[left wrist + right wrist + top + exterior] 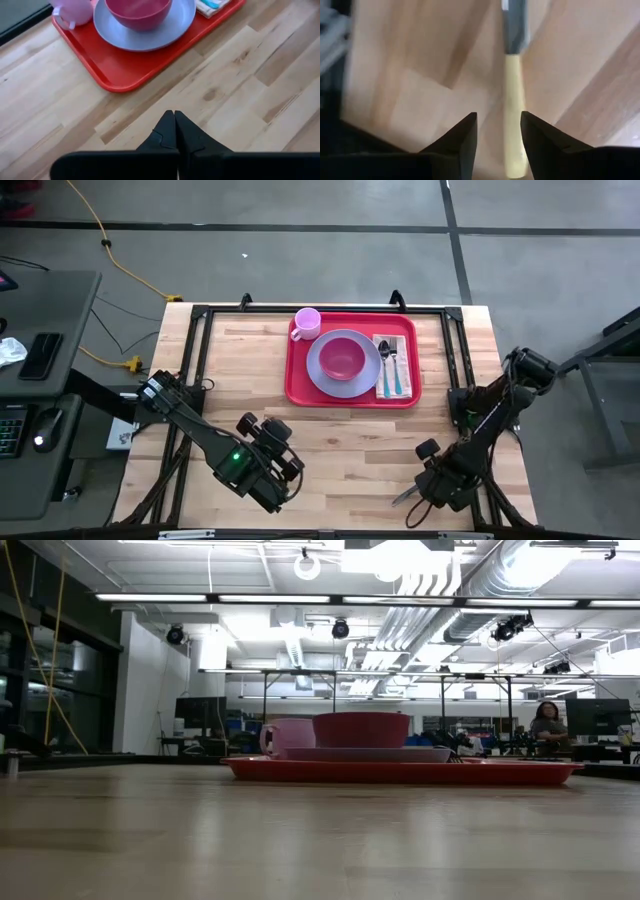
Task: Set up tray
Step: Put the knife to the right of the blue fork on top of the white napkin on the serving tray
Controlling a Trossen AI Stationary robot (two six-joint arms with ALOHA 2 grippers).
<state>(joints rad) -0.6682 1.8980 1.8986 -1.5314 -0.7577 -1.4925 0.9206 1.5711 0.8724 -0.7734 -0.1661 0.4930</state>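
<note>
Red tray holding plate, bowl, cup, left fingers together, right fingers apart

from my remote seat this reads as a robotics lab in an open industrial hall. past the wooden table i see exposed ceiling ducts, long strip lights, rows of workbenches with monitors and a person seated far back. from above, there is a bare concrete floor, a yellow cable trailing across it, and a side desk with a keyboard and a mouse.
</note>
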